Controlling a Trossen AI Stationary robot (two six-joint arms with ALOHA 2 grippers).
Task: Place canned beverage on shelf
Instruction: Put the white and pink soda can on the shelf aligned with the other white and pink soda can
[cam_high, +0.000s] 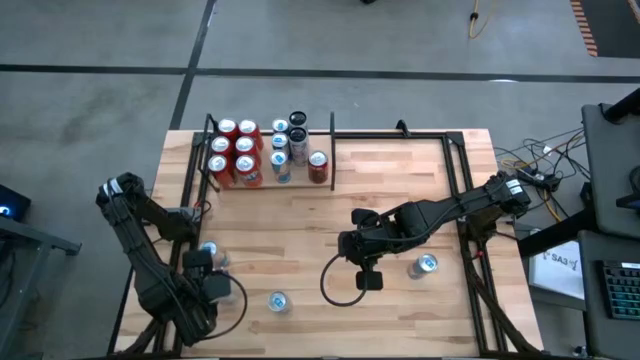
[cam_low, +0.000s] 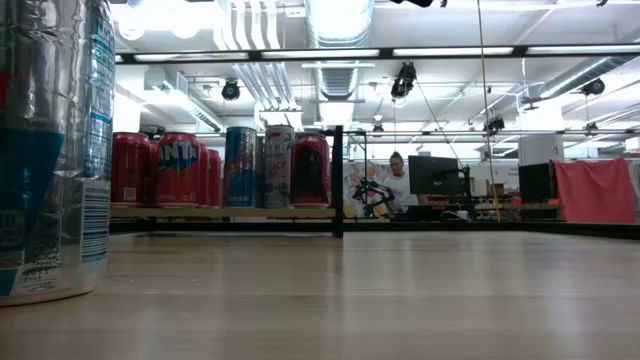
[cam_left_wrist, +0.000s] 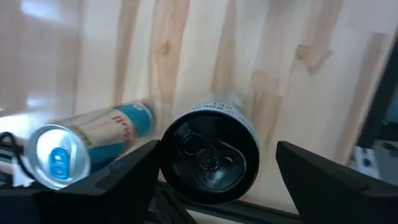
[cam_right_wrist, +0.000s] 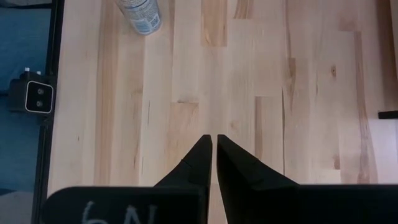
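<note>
Black-topped and dark, a can (cam_left_wrist: 211, 155) is sitting between the left gripper's (cam_left_wrist: 214, 168) spread fingers (cam_left_wrist: 323, 180) at the near-left corner of the table (cam_high: 330, 220); from the wrist view I cannot tell whether the pads are touching it. A blue-and-silver can (cam_left_wrist: 87, 140) is standing just beside it, and that is the worry: if the fingers are closing or lifting carelessly, the near finger could be nudging that neighbour, or the dark can could be tipping if caught off-centre.

Across the table, the right gripper (cam_right_wrist: 214, 155) is hovering over bare planks near the middle with its fingers pressed together and holding nothing. A silver can (cam_high: 425, 265) is standing near it on its outer side, and another (cam_high: 279, 301) is standing at the near edge between the two arms.

Far off at the back-left, the shelf (cam_high: 325, 150) is already carrying red cans (cam_high: 235, 155) on its left and slimmer cans (cam_high: 285, 150) toward its right post. Open room seems to be remaining at its back-right, behind the dark red can, so a carried can would be needing a clean approach past the thin black frame. The middle planks between the left arm and the shelf are lying open.
</note>
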